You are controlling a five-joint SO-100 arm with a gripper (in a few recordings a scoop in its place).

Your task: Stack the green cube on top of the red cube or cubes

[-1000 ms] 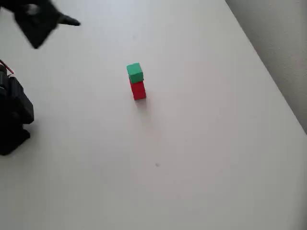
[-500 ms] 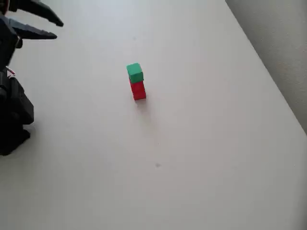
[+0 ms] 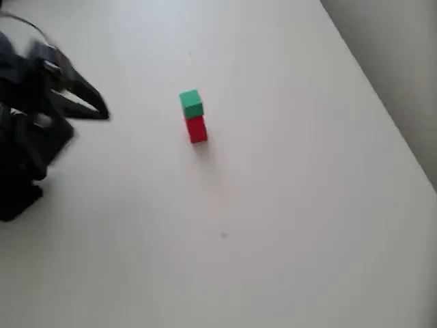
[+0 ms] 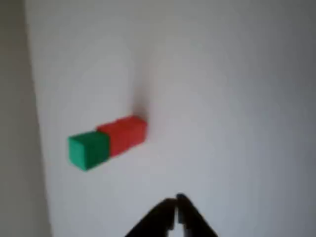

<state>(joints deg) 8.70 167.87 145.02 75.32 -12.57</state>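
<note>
The green cube rests on top of the red cube near the middle of the white table in the overhead view. The wrist view shows the same stack lying sideways in the picture, the green cube to the left of the red cube. My black gripper is blurred and sits well to the left of the stack, apart from it. Its fingertips meet in the wrist view, so my gripper is shut with nothing held.
The arm's black base stands at the left edge of the overhead view. The table's right edge runs diagonally along a grey wall. A small dark speck marks the tabletop below the stack.
The gripper has swung from the upper left corner down and right toward the stack, and its fingertips have come together. The cubes have not moved.
</note>
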